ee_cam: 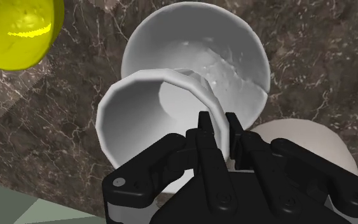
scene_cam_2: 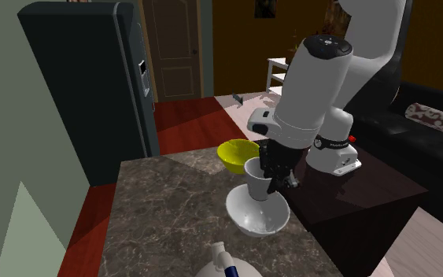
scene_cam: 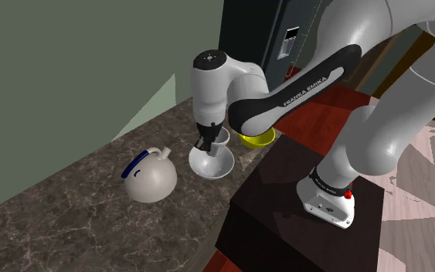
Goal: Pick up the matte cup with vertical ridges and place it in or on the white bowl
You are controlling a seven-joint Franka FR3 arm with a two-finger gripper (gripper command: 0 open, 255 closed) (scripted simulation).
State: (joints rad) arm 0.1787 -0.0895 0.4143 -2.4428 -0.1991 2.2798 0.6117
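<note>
one pale cup (ee_cam: 133,118), its rim in the narrow grip of the claw (ee_cam: 219,124), low over the white bowl (ee_cam: 234,57)

White, rounded Franka arm (scene_cam: 378,131), dark at joints; bears white FRANKA EMIKA lettering (scene_cam: 304,86) on black forearm panel. Red button (scene_cam: 348,193) at white base flange. Mostly black two-finger gripper (ee_cam: 219,124), screws visible on housing.
</note>
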